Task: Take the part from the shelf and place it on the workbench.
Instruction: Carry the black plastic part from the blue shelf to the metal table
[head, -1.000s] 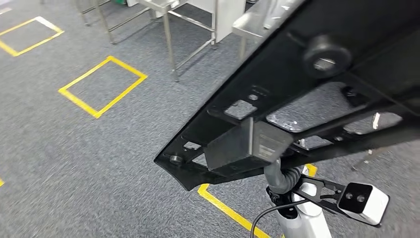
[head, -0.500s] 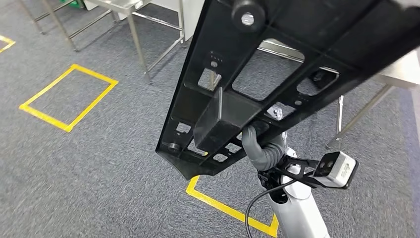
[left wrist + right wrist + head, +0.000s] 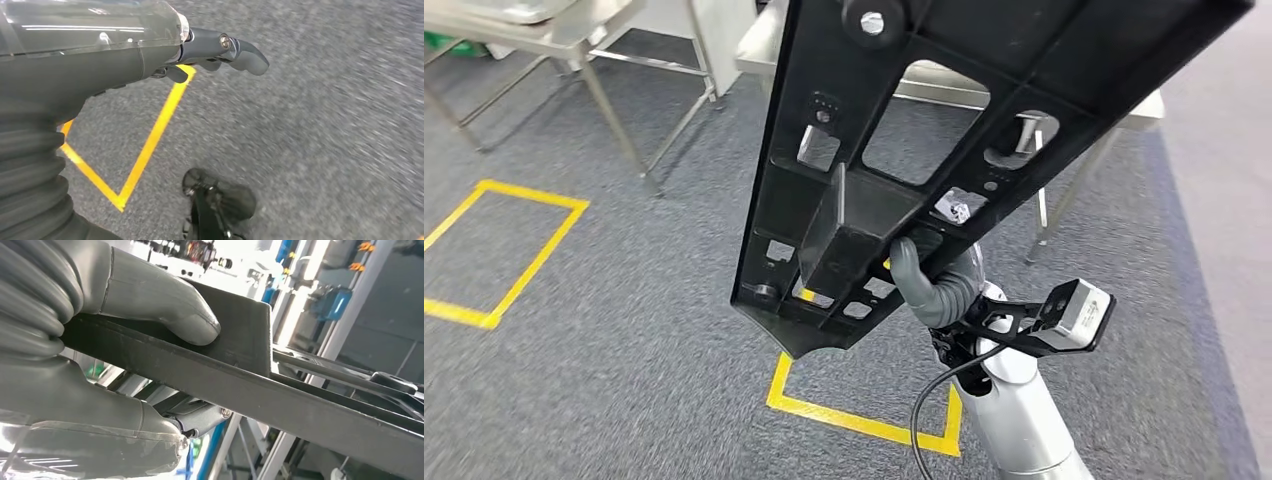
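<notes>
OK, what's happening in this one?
The robot's right hand grips a large black plastic part, a long flat panel with cut-out openings, and holds it up in front of the head camera over grey carpet with yellow floor markings. In the right wrist view the thumb presses on the panel's edge. A steel workbench stands just beyond the part; the part is not on it yet. The left hand hangs empty above the floor.
</notes>
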Available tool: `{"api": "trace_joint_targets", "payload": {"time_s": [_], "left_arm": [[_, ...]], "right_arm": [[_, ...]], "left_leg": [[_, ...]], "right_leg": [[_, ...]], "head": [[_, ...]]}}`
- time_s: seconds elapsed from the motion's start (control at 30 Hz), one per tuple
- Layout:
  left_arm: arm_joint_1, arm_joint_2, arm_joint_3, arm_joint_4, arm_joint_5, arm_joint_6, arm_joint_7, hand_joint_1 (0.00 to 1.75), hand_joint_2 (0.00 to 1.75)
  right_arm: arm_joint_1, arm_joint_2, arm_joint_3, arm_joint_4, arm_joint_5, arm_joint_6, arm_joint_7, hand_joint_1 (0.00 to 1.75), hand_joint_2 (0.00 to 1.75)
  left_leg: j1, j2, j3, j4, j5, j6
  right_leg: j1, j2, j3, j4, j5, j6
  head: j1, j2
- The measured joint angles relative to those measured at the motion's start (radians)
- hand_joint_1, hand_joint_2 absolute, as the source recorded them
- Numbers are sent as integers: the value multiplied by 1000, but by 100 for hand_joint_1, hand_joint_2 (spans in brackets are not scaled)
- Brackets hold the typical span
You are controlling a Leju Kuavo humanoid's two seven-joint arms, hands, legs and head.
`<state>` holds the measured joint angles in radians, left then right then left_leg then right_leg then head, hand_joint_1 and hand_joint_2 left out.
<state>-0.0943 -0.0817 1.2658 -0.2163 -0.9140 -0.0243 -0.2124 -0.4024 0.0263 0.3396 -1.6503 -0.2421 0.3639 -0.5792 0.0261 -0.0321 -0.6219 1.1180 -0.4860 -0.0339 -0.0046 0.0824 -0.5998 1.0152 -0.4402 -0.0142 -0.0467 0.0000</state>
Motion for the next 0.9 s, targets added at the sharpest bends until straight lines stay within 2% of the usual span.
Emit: {"api": "trace_joint_targets", "payload": {"time_s": [0.03,0.07,0.1,0.17,0.2,0.23,0.3,0.33,0.37,0.4,0.43,0.5,0.53,0.57,0.63,0.67,0.73,0.77,0.83,0.87,0.9], "left_arm": [[0,0,1,0,1,-4,-2,0,175],[0,0,2,0,2,-8,-4,0,175],[1,-1,3,0,2,-11,-6,0,175],[-1,-2,5,0,2,-16,-10,0,175],[-2,-3,6,0,2,-18,-12,0,175],[-3,-4,7,0,2,-20,-13,0,175],[-2,-4,9,0,2,-21,-13,0,175],[0,-4,11,0,2,-21,-13,0,175],[1,-4,12,0,2,-21,-13,0,175],[1,-5,13,0,2,-21,-13,0,175],[1,-5,14,0,2,-21,-13,0,175],[-1,-5,15,0,2,-22,-13,0,175],[-2,-5,16,0,2,-23,-13,0,175],[-2,-5,16,0,2,-23,-13,0,175],[-5,-6,17,0,2,-26,-12,0,175],[-7,-6,17,0,2,-28,-12,0,175],[-8,-5,17,0,2,-33,-12,0,175],[-8,-5,17,0,2,-35,-12,0,175],[-4,-5,18,0,2,-41,-12,0,175],[0,-4,18,0,2,-43,-13,0,175],[3,-3,18,0,2,-46,-13,0,175]], "right_arm": [[-5,0,1,4,-2,0,0,175,175],[-8,0,2,8,-5,0,0,175,175],[-10,0,3,12,-8,0,0,175,175],[-11,-2,5,19,-13,2,-1,175,175],[-13,-3,5,21,-14,3,-1,175,175],[-15,-4,6,23,-15,3,-2,175,175],[-20,-5,8,27,-15,4,-2,175,175],[-20,-5,9,30,-15,4,-2,175,175],[-19,-5,9,33,-15,4,-2,175,175],[-19,-5,9,36,-15,4,-2,175,175],[-18,-6,10,38,-15,4,-2,175,175],[-20,-6,10,40,-15,5,-2,175,175],[-21,-6,11,40,-15,6,-2,175,175],[-22,-6,12,40,-15,6,-3,175,175],[-20,-6,13,40,-15,8,-5,175,175],[-19,-6,13,41,-15,8,-7,175,175],[-18,-7,13,42,-14,7,-10,175,175],[-18,-6,14,42,-13,7,-12,175,175],[-16,-6,15,45,-11,6,-15,175,175],[-13,-6,15,48,-10,6,-16,175,175],[-10,-6,15,50,-9,5,-17,175,175]], "left_leg": [[3,-24,21,-51,18,2],[4,-43,32,-80,24,5],[3,-51,36,-87,19,11],[3,-30,38,-94,22,24],[4,-18,41,-98,24,32],[5,-5,43,-102,26,39],[0,21,46,-106,25,48],[-3,35,46,-105,24,50],[-5,49,47,-105,22,51],[-6,62,48,-104,20,52],[-7,74,50,-104,18,51],[-9,93,59,-104,12,47],[-11,100,62,-104,8,43],[-12,106,65,-104,6,38],[-14,117,69,-107,3,28],[-15,120,72,-109,2,24],[-15,103,68,-87,-17,15],[-14,86,50,-48,-41,11],[-12,55,-16,81,-98,6],[-11,48,-47,138,-113,5],[-11,45,-67,166,-111,4]], "right_leg": [[0,12,-4,5,-2,6],[-1,23,-9,9,-2,12],[-2,34,-13,9,-1,19],[-6,49,-19,8,2,33],[-5,35,-24,18,-6,38],[-3,9,-38,47,-24,42],[-2,-53,-95,165,-85,48],[-3,-67,-129,232,-112,50],[-3,-74,-153,278,-124,51],[-3,-77,-159,290,-118,50],[-3,-81,-142,258,-92,48],[3,-106,-65,116,-29,38],[8,-118,-33,54,-8,31],[13,-127,-13,16,0,25],[18,-122,-9,2,-1,15],[16,-117,-7,-1,0,11],[10,-110,1,-13,3,1],[6,-106,5,-17,4,-3],[6,-99,8,-19,2,-9],[7,-93,8,-18,0,-11],[7,-87,9,-17,-3,-13]], "head": [[0,0],[0,0],[0,0],[0,0],[0,0],[0,0],[1,0],[0,0],[0,0],[1,0],[1,0],[1,0],[0,0],[0,0],[0,0],[1,0],[0,0],[0,0],[0,0],[0,0],[0,0]]}}
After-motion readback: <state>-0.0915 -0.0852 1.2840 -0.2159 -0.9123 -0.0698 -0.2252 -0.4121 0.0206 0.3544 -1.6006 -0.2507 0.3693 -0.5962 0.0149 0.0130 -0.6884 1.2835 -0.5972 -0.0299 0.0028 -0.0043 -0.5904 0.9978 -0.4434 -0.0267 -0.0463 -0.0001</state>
